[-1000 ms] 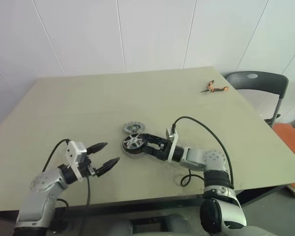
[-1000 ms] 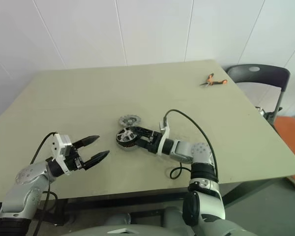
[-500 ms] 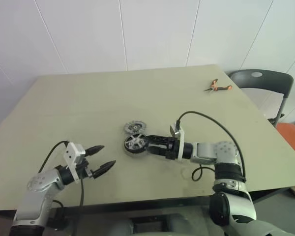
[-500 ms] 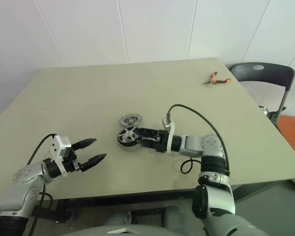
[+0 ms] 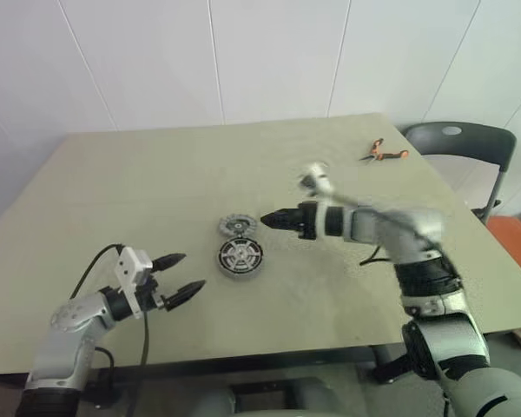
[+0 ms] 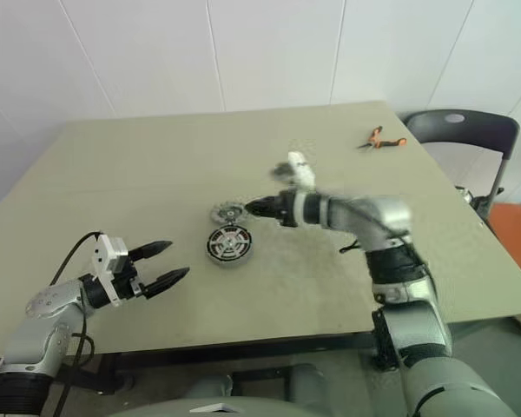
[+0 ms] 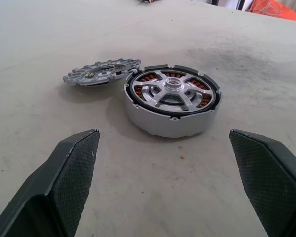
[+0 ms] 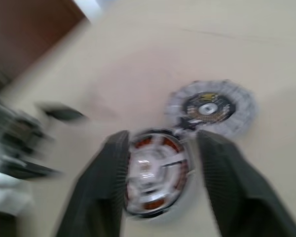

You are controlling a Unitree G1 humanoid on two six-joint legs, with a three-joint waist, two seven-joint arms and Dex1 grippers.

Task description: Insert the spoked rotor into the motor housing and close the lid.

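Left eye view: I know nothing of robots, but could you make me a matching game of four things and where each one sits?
1 spoked rotor
2 lid
3 pliers
4 chair

a lying flat on the table, next to the motor housing
b near the table's far corner
c seated in the motor housing
d standing beside the table

Pairs: 1-c, 2-a, 3-b, 4-d
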